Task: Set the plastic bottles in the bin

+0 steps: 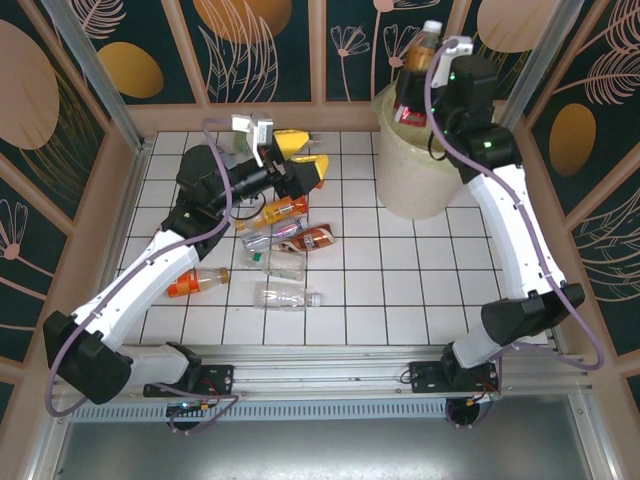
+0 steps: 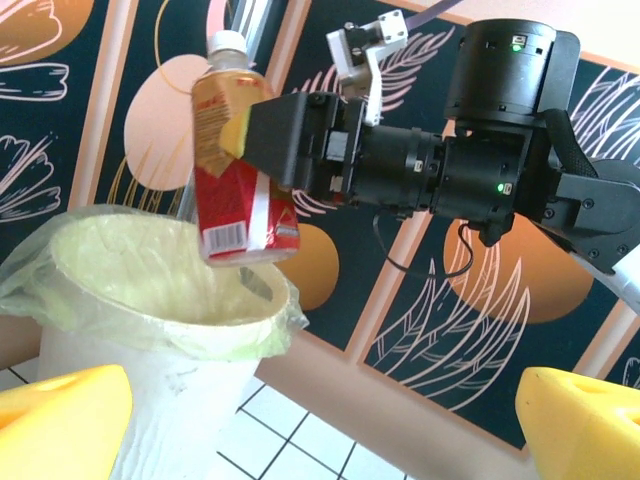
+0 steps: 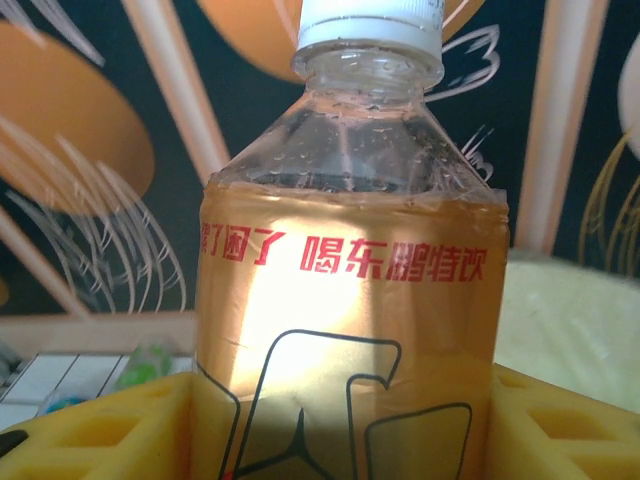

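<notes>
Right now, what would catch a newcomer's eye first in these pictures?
The right gripper holds a white-capped bottle with a gold and red label just above the bag-lined cream bin at the far right. Left of centre, a loose heap of plastic bottles lies on the white tiled table. The left gripper, its yellow fingers wide open and empty, hangs by the heap's far edge.

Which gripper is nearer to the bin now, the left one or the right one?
Right. The right gripper holds a red-labelled bottle above the mouth of the bin. The left gripper is open over the tiles, to the left of the bin and apart from it.
</notes>
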Controlling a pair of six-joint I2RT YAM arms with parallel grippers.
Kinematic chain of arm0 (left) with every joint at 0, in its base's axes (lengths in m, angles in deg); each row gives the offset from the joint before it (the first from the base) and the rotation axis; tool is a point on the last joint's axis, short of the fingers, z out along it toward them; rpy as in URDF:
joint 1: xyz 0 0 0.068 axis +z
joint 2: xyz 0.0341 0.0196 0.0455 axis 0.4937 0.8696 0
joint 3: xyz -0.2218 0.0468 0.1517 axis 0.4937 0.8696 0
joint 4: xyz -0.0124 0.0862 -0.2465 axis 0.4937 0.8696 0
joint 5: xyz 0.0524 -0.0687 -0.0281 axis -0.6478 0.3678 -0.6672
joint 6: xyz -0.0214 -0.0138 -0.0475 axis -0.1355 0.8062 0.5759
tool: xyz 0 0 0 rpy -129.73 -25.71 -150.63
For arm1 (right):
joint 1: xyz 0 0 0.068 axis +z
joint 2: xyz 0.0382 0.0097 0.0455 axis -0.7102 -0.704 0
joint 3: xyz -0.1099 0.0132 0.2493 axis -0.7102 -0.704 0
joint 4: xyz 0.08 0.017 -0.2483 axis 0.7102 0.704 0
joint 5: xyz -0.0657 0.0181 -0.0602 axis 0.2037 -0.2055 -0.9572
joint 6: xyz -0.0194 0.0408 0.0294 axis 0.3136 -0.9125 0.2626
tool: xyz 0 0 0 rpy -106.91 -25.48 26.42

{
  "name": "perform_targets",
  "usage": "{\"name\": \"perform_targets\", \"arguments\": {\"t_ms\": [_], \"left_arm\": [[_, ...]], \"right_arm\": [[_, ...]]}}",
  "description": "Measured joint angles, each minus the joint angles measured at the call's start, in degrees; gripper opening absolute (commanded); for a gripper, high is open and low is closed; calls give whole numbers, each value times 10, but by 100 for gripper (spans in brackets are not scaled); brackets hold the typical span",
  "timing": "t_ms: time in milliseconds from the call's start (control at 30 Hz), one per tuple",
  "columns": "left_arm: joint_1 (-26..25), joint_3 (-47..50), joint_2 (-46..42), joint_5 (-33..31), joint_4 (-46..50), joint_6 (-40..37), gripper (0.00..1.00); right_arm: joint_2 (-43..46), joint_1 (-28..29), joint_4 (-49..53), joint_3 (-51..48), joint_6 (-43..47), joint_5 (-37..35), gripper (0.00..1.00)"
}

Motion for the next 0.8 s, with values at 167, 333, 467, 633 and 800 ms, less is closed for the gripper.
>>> {"name": "perform_targets", "arguments": {"t_ms": [167,333,467,633,800], "left_arm": [[-1,-15,28,0,-15,22,99],[-16,-32,51,-1,-17,27,99],[-33,-59,74,-7,-16,27,99],[-49,-84,107,-22,-2,24,99],[-56,-91,135,-24,12,21,99]], "right_arm": [[-63,-51,31,90,6,22,63],[-122,-85,66,137,10,31,63],[-174,-106,102,176,10,40,63],[-223,-124,157,221,8,45,63],[-232,-131,194,219,8,45,63]]}}
